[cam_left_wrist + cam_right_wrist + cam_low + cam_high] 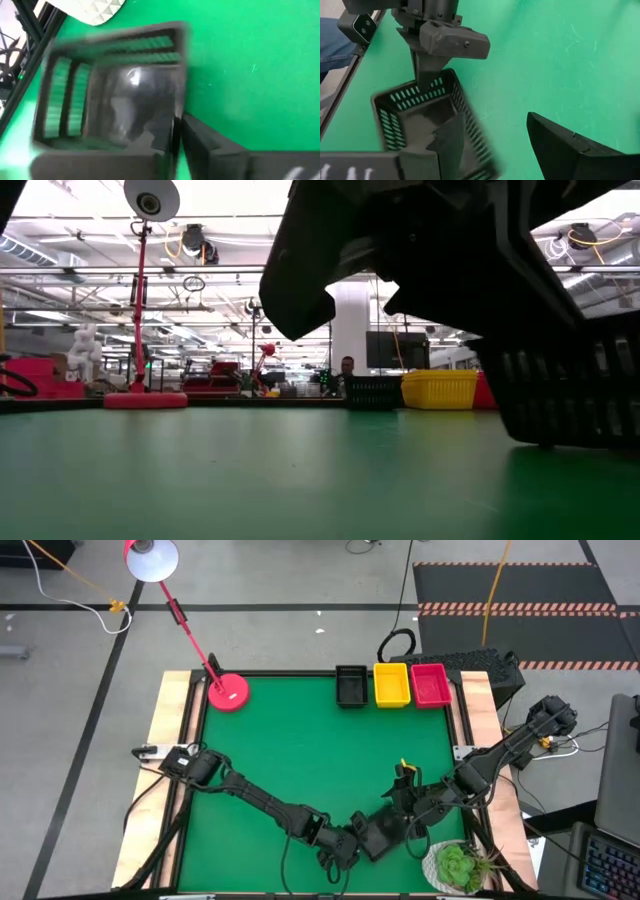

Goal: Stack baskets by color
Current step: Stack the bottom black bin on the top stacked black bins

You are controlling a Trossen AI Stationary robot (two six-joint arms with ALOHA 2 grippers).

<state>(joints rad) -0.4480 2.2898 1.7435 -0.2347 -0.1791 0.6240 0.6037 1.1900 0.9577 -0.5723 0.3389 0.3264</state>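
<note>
While left pincer clamps black basket wall, right pincer hovers above it, open.

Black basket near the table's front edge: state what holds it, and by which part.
The left pincer grips the black slotted plastic basket by one side wall's rim. The right pincer hovers above the basket, open.

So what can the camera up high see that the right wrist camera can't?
Of these two views, only the high view shows the far black basket, yellow basket and red basket lined up at the table's far edge, and the red lamp. Only the right wrist view shows a person's jeans. Both show the green table.
</note>
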